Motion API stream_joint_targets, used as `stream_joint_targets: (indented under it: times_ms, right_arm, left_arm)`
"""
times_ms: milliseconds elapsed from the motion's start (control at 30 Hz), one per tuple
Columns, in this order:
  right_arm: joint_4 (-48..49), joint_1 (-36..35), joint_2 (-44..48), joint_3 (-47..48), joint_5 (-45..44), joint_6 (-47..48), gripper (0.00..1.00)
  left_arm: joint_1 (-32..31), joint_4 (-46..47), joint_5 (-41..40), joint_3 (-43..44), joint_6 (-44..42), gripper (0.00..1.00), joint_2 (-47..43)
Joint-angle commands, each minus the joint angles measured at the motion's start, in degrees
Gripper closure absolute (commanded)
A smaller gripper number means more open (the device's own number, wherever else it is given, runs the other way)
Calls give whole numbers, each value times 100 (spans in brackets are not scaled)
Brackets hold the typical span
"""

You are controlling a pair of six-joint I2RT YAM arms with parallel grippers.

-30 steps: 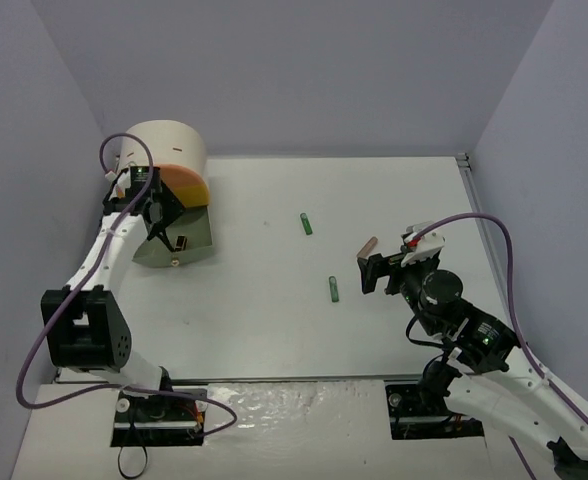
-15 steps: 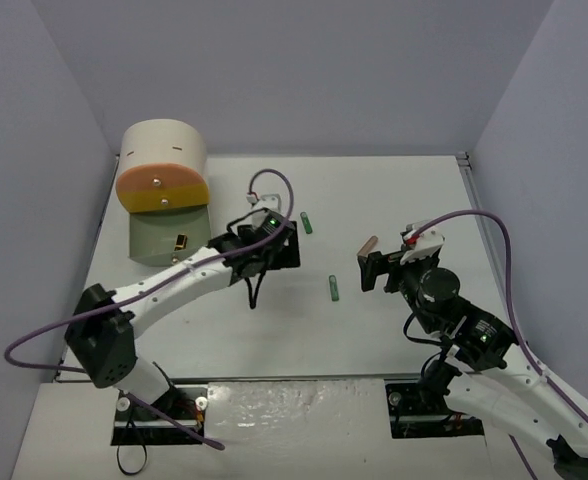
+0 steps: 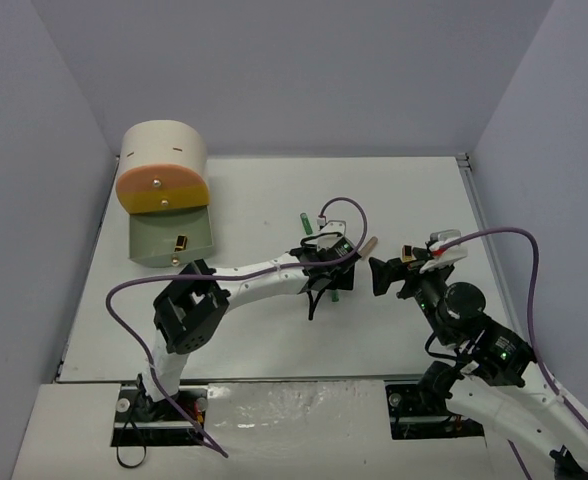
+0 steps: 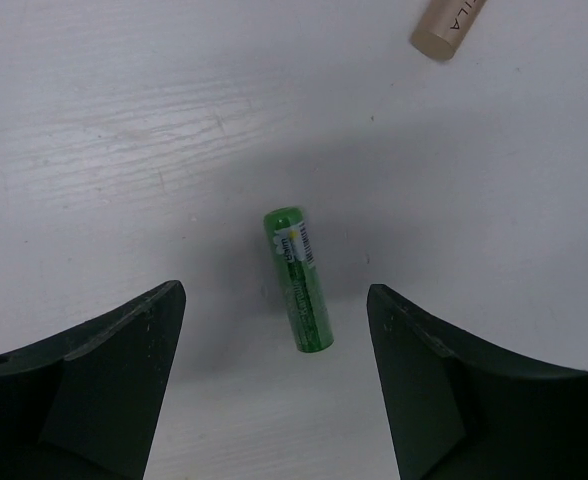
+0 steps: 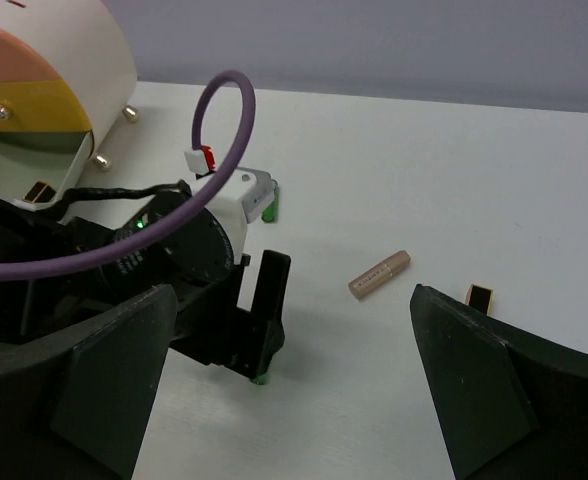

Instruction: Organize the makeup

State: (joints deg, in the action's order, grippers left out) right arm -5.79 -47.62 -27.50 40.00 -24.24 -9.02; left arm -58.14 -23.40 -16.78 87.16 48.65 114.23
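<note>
A green tube [image 4: 298, 279] lies on the white table between the open jaws of my left gripper [image 4: 276, 295], which hovers just above it without touching. In the top view the left gripper [image 3: 326, 266] covers most of that tube [image 3: 334, 292]. A second green tube [image 3: 303, 221] lies further back. A beige tube [image 3: 369, 244] lies between the two grippers and also shows in the right wrist view [image 5: 379, 274]. A small gold-black piece [image 5: 479, 296] lies right of it. My right gripper [image 3: 382, 275] is open and empty, facing the left gripper [image 5: 259, 330].
The cream drum-shaped box [image 3: 162, 158] stands at the back left. Its green drawer [image 3: 164, 250] is pulled open with a small gold-black item [image 3: 181, 242] inside. The left arm stretches across the table's middle. Walls close in the left, right and back sides.
My left arm has swung from the open green drawer at the far left to the table's middle, over the green tube. My right gripper has shifted slightly right.
</note>
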Motion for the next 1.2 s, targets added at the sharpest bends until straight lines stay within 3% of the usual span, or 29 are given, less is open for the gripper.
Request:
stream_joint_targets:
  times_ms: [0, 367, 633, 733, 1000, 1167]
  right_arm:
    - [392, 7, 302, -49, -210, -5, 0]
    - [464, 7, 403, -115, -269, -7, 0]
    - [473, 7, 469, -142, -292, -12, 0]
    - [473, 7, 405, -142, -283, -21, 0]
    - [469, -2, 263, -129, -253, -30, 0]
    - [473, -2, 166, -142, -213, -39, 0]
  left_arm:
    - [-48, 92, -83, 482, 287, 32, 240]
    - [-110, -38, -195, 416, 429, 57, 597]
    - [-119, -159, -478, -124, 446, 92, 126]
    - [-102, -242, -647, -343, 324, 99, -370]
    - [593, -849, -1283, -1097, -56, 100, -2107]
    - [2071, -823, -1131, -1749, -296, 100, -3298]
